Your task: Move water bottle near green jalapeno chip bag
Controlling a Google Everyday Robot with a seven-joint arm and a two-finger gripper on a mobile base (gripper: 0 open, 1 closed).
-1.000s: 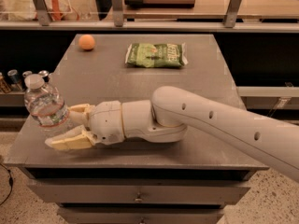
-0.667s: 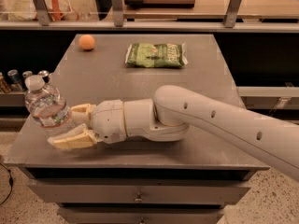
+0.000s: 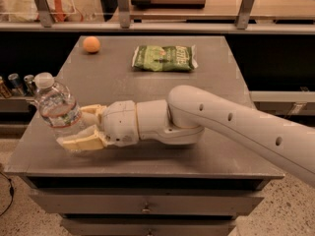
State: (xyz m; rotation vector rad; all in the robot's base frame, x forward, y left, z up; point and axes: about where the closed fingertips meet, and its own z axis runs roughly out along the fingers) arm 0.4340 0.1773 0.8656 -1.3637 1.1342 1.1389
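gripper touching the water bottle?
Touching. Camera view: gripper, at the left edge of the table, has both fingers pressed against the water bottle.

Arm is a smooth off-white tube w/ small dark round holes, rounded wrist segs w/ thin seams, and cream-yellow blocky fingers (image 3: 81, 142) on gripper (image 3: 71, 127) at front-left of table (image 3: 221, 77).

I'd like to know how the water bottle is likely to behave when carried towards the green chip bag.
The water bottle is upright, held low in the gripper by the table edge, so its tall top may tip or swing. Its clear plastic probably flexes and could slip. Being round, it would likely roll if released on its side.
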